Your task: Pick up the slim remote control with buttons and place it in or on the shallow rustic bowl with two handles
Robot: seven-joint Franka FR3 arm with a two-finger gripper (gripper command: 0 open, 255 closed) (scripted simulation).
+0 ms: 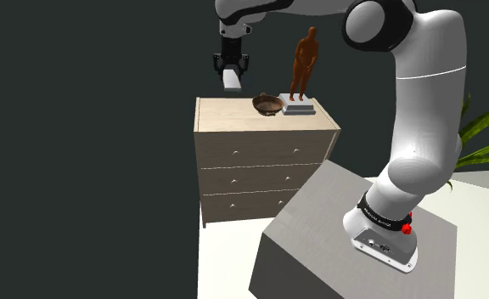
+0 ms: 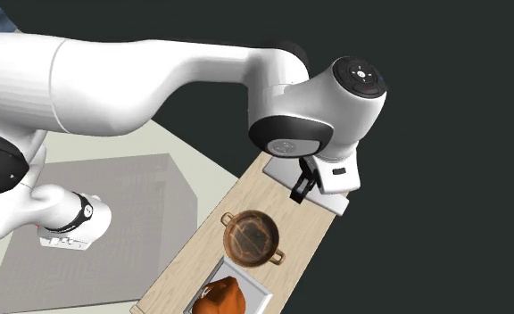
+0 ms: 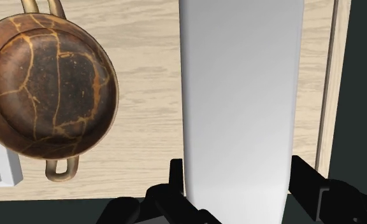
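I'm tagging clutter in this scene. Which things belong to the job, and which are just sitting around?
Job:
- plain white remote, clasped in the end effector
- brown two-handled bowl

Just there:
- brown figurine on its grey base
- dresser underneath
- plant

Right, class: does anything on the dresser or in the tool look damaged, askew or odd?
Two things. The remote, clasped in the tool, is a plain white slab with no buttons showing. The bowl has orange crack-like lines across its dark inside, though it sits whole on the dresser. Nothing is spilled.
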